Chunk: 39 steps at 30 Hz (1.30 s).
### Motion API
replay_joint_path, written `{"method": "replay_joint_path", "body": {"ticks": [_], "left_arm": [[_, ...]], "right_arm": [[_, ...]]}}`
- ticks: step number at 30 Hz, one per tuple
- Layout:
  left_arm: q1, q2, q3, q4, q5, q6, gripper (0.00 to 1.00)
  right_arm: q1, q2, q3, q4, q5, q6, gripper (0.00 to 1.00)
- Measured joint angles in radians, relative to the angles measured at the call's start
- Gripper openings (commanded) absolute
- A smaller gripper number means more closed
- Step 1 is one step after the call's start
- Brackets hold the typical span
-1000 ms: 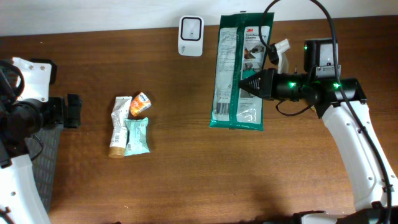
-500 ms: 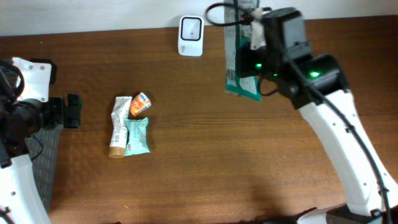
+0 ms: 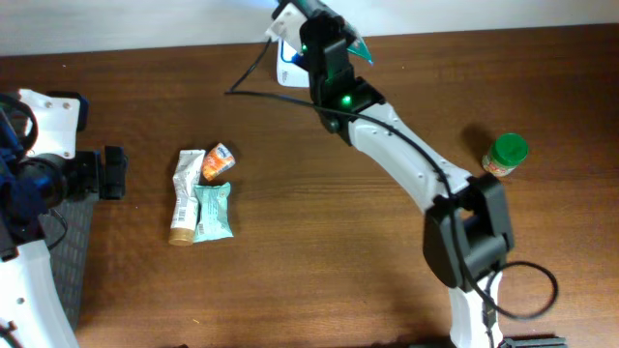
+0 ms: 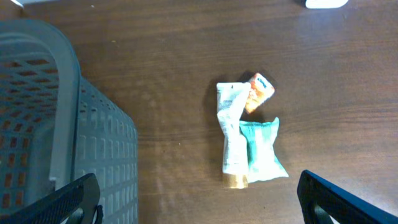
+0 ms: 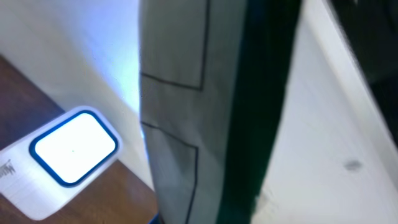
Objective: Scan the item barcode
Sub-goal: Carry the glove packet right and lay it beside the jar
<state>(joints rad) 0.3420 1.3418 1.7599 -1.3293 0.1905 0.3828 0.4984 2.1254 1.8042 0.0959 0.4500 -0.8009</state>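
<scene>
Gripping green packet (image 5: 186,124) near scanner (image 5: 73,155), right tool (image 3: 319,27) clamped; left tool (image 3: 116,172) apart; print unreadable.

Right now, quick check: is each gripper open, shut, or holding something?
Left gripper: open, holding nothing.
Right gripper: shut on the green-edged pouch, close to the white scanner.

Right tool (image 3: 305,24) clamped, left tool (image 3: 114,172) agape.

No wording can be read: the pouch (image 5: 186,124) shows only blank outlined boxes, and the small print on the scanner (image 5: 68,155) is blurred.
</scene>
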Motion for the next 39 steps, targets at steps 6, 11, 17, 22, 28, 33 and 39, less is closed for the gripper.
{"method": "replay_joint_path", "body": {"ticks": [6,11,17,22,28,33,39], "left_arm": [[0.000,0.000,0.000,0.001,0.000,0.000,0.99],[0.000,0.000,0.000,0.002,0.000,0.000,0.99],[0.000,0.000,0.000,0.001,0.000,0.000,0.99],[0.000,0.000,0.000,0.001,0.000,0.000,0.99],[0.000,0.000,0.000,0.001,0.000,0.000,0.99],[0.001,0.002,0.000,0.001,0.000,0.000,0.99],[0.002,0.002,0.000,0.001,0.000,0.000,0.99]], "right_arm": [[0.000,0.208,0.000,0.272,-0.165,-0.141,0.04],[0.000,0.230,0.000,0.307,-0.180,-0.234,0.04],[0.001,0.230,0.000,0.294,-0.179,-0.243,0.04],[0.002,0.179,-0.003,0.081,-0.194,-0.061,0.04],[-0.058,-0.309,0.013,-0.522,-0.276,0.500,0.04],[-0.305,-0.426,0.016,-1.104,-0.512,0.892,0.04],[-0.649,-0.327,-0.251,-1.144,-0.695,0.963,0.04]]}}
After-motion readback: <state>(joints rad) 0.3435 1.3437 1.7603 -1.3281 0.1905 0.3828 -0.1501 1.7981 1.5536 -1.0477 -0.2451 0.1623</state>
